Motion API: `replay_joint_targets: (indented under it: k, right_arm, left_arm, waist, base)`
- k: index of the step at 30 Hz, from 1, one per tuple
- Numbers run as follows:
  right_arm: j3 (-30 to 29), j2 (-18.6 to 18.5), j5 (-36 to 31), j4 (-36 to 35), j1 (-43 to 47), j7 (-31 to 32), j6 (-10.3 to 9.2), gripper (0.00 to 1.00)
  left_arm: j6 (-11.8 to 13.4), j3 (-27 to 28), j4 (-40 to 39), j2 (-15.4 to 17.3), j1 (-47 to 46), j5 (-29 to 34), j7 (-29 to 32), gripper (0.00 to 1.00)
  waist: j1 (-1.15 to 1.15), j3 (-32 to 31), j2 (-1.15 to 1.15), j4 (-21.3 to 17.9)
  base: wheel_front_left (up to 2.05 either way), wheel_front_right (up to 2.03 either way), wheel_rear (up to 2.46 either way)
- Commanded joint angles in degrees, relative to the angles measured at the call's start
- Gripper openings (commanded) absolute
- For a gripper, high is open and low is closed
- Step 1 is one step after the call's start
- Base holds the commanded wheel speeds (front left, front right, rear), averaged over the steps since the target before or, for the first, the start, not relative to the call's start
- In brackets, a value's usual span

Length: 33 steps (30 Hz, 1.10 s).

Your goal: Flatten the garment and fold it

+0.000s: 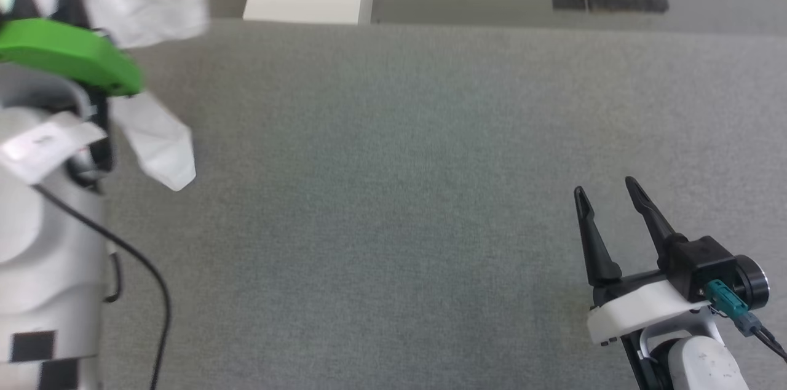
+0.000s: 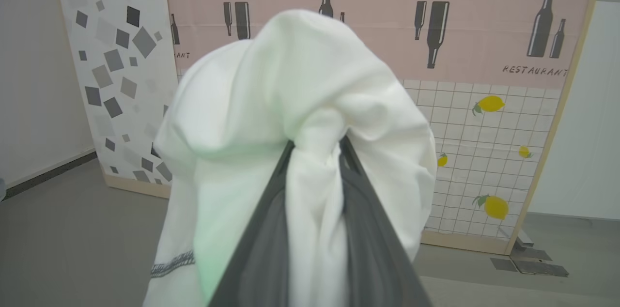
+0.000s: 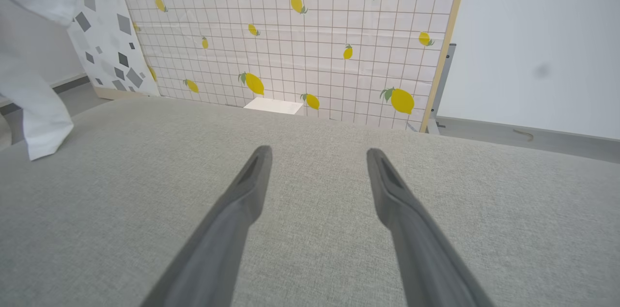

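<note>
Left wrist view: my left gripper (image 2: 317,145) has its fingers pinched close on a bunched fold of the garment (image 2: 290,79). White cloth balloons over the tips and drapes down both sides, with a strip of dark zigzag stitching (image 2: 172,264) at the lower left.
Head view: the garment hangs in the air at the upper left beside my left arm, one loose end dangling over the grey table (image 1: 393,193). I cannot tell whether any of it touches the surface.
Right gripper (image 1: 605,187): fingers spread wide, holding nothing, low over the table at the lower right, well apart from the cloth.
Right wrist view: grey table ahead of the open fingers, with the shirt's dangling end at the far left.
Done: by my judgement only the pick-up. The garment is gripped and held up, crumpled.
Left to do: spread it flat on the table, smooth it, then make every fold. That is nearly the whole task.
Next need: probably a second hold from the right fingers, so the cloth can be opened out.
</note>
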Motion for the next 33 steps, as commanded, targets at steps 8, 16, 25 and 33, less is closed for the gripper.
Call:
replay_joint_targets:
  k: [8,16,25,33]
  right_arm:
    - [0.34,-0.01,0.77,-2.32,2.35,1.75,-0.09,1.00]
    - [1.61,-0.01,0.67,-2.79,3.30,2.66,-0.09,1.00]
    - [2.44,-0.01,1.17,-3.47,2.93,2.92,-0.09,1.00]
    - [1.77,-0.01,1.64,-3.24,3.24,2.30,-0.09,1.00]
  left_arm:
    - [-2.91,-9.54,0.95,-10.93,-8.75,2.19,-5.11,0.00]
    - [-4.52,-17.81,6.48,-18.86,-12.62,-2.51,-7.06,0.00]
    - [-3.47,-38.90,15.85,-19.12,-7.48,-13.40,2.02,0.00]
    - [-4.77,-49.62,28.32,-19.12,-1.66,-19.56,23.15,0.00]
  waist:
    - [0.00,-8.33,0.00,-2.72]
    - [0.00,-8.65,0.00,-8.79]
    - [0.00,-6.34,0.00,-16.43]
    - [0.00,-4.53,0.00,-18.10]
  base:
    - [0.00,0.00,0.00]
    - [0.00,0.00,0.00]
    - [0.00,0.00,0.00]
    - [0.00,0.00,0.00]
